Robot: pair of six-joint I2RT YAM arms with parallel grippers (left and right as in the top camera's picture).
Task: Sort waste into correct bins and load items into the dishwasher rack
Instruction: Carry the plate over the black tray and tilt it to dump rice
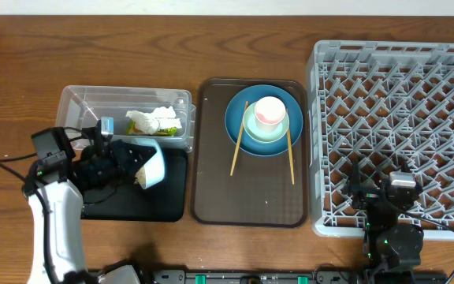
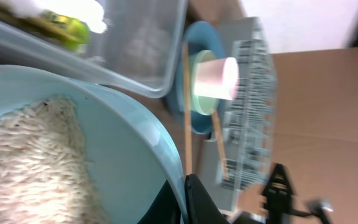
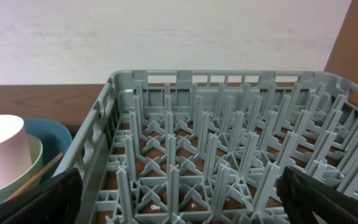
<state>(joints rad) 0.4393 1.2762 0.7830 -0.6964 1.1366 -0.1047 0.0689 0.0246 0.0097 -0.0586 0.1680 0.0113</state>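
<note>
The left gripper (image 1: pixel 132 168) clamps the light-blue bowl (image 1: pixel 154 164) by its rim. The bowl is tipped sideways with rice (image 2: pixel 30 162) inside, and the black tray (image 1: pixel 168 207) lies directly beneath. The right gripper (image 1: pixel 385 192) gapes wide, well apart.

Table (image 1: pixel 132 47): mid-brown, wood grain streaked left to right.
Dishwasher rack (image 1: pixel 400 87), right: uniform grey, regular lattice pattern, brown showing through the gaps.
Serving tray (image 1: pixel 251 197), centre: dark brown, plain.
Plate (image 1: pixel 236 110): medium teal-blue.
Green bowl (image 1: pixel 258 132): pale mint.
Cup (image 1: pixel 270 110): white shading to soft pink.
Chopsticks (image 1: pixel 237 150): light tan wood.
Tub (image 1: pixel 77 102), far left: clear, colourless.
Napkin (image 1: pixel 160 117): white.
Wrapper (image 2: pixel 67 28): yellow-green.
Black tray (image 1: pixel 164 201), near left: matte black, plain.
Light-blue bowl (image 1: pixel 154 167): pale sky blue.
Grains (image 2: pixel 30 162): off-white.
</note>
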